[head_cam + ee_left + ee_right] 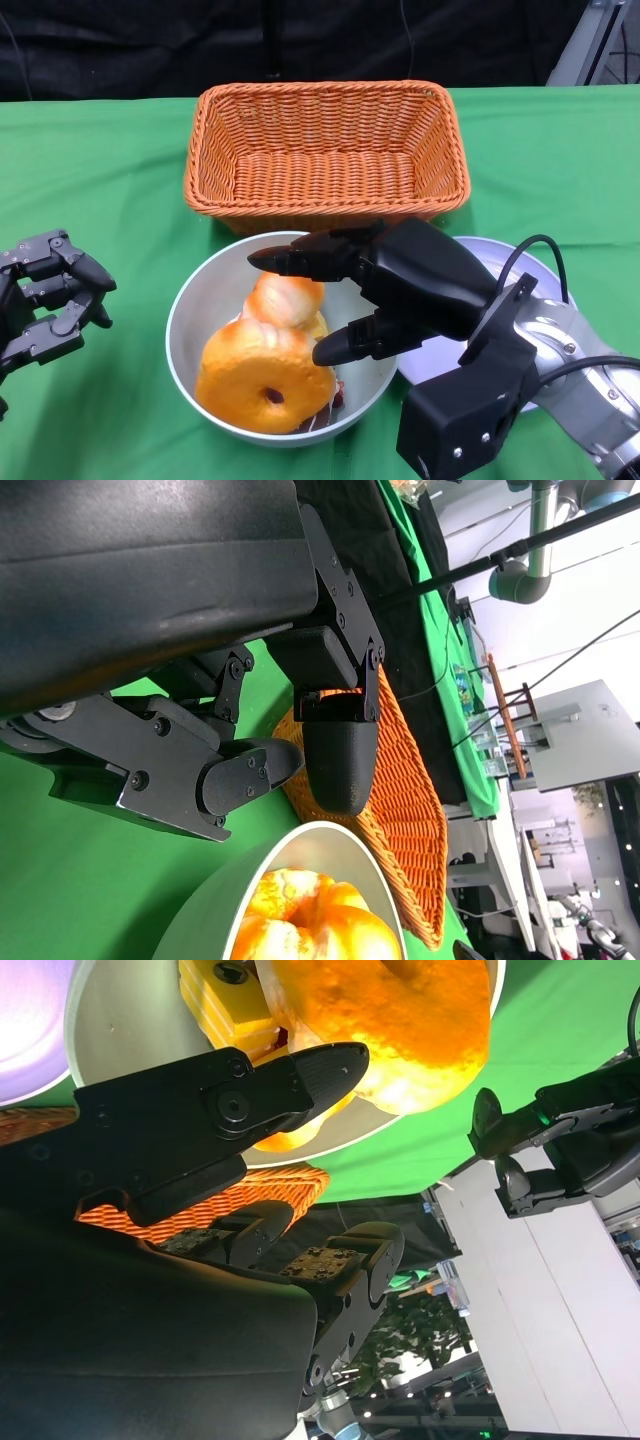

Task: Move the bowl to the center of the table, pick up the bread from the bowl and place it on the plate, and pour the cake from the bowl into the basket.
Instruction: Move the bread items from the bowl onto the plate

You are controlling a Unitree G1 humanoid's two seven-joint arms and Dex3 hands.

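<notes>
Partly plate (500,262) behind right hand (345,300)

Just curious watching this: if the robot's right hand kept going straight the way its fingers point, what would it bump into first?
Probably the left hand; the right hand hovers open over the bowl, though depth is unclear.

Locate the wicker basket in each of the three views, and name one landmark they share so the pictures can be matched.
Head view: the orange wicker basket sits top centre, just behind the bowl.
Right wrist view: only slivers of the basket show at mid-left, between the right hand's black fingers.
Left wrist view: the basket runs down the centre-right, beyond the left hand.
Shared landmark: the bowl's pale rim, next to the basket in every view.
</notes>
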